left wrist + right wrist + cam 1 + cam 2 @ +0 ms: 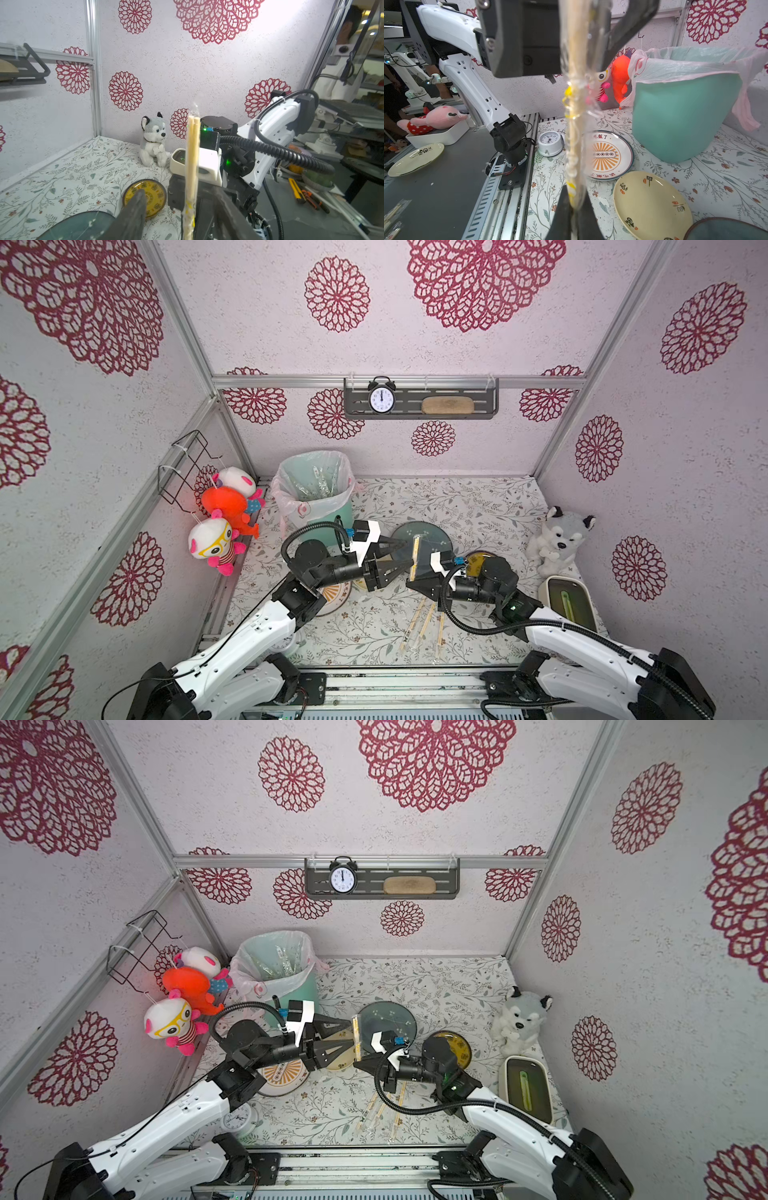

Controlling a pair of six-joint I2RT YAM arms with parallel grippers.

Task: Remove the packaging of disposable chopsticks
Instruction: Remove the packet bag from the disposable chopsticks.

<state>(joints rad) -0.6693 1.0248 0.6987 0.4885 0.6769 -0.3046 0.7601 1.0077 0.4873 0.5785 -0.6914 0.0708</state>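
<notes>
Chopstick pairs [415, 556]: one aloft, three down

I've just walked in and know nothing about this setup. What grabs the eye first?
Mid-table, the right gripper pinches one end of a chopstick pair in its clear sleeve, with the open left gripper straddling it. A teal bin sits at the back left, and bright plush toys hang on the left wall.
</notes>
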